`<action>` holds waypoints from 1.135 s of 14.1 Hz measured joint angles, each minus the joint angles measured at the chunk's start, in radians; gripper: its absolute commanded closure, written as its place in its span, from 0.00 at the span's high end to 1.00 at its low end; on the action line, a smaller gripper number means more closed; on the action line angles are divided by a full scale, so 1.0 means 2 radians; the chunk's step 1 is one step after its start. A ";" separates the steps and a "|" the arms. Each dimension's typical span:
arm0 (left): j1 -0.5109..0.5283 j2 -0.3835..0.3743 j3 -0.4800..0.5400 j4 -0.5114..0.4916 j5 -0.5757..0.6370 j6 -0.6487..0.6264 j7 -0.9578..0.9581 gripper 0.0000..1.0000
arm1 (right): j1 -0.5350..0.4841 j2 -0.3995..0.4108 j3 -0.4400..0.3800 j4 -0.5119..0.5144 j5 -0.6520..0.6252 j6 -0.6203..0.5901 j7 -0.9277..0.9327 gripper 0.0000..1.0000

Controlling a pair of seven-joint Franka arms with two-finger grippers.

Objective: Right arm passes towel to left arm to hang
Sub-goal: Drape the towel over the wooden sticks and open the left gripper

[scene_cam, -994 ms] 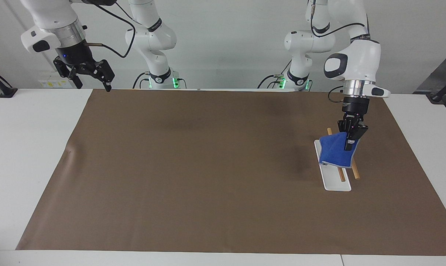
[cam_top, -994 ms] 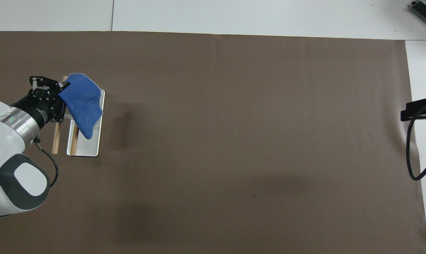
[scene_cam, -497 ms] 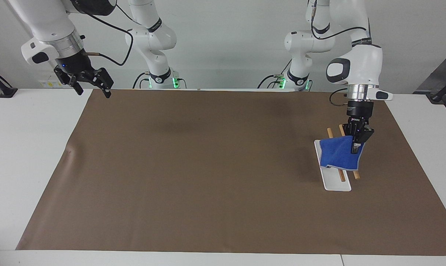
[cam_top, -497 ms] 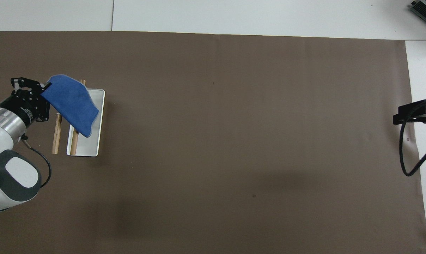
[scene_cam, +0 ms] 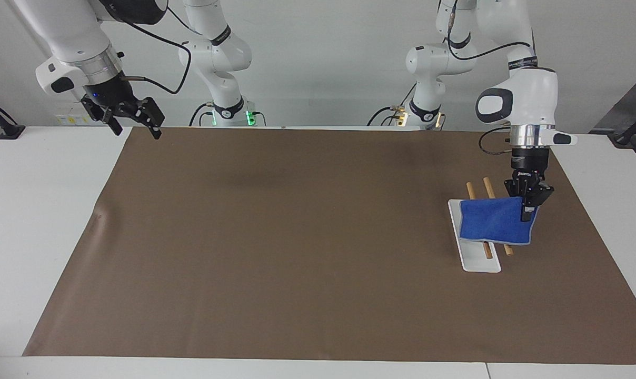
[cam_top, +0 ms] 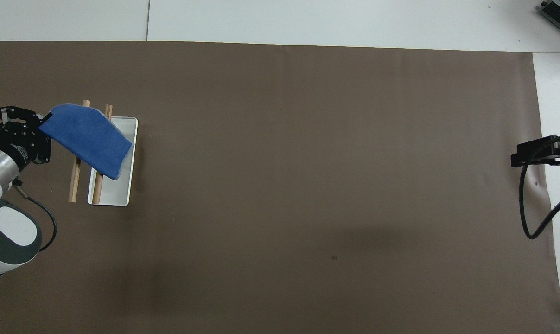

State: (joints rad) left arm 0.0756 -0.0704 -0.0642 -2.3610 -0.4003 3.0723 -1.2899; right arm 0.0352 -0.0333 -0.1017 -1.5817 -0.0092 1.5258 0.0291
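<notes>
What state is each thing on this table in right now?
Towel: spread over the two rods, one edge pinched by the left pincer.
Left pincer: shut on the towel's edge.
Right pincer: open, holding nothing, waiting above the mat's side edge.
Rods: side by side above the base, partly covered.
Base: flat on the mat.

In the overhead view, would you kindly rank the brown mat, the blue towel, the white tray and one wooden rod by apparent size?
1. brown mat
2. blue towel, raised above the table, so it may look larger than it is
3. white tray, partly covered by the towel
4. wooden rod, the thinnest
</notes>
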 measured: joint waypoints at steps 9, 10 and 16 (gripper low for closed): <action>0.024 0.000 0.000 -0.013 0.000 -0.001 0.000 0.00 | 0.001 -0.016 0.010 -0.031 -0.006 0.016 -0.003 1.00; 0.025 0.000 0.000 -0.013 0.000 -0.003 0.000 0.00 | 0.001 -0.017 0.012 -0.032 -0.007 0.016 -0.003 1.00; 0.034 0.000 0.000 -0.014 0.000 -0.009 -0.001 0.00 | 0.000 -0.017 0.012 -0.033 -0.007 0.016 -0.003 1.00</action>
State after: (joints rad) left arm 0.1443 -0.0703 -0.0646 -2.3893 -0.4003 3.0535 -1.2915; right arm 0.0362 -0.0670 -0.0783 -1.6486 -0.0235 1.5586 0.0222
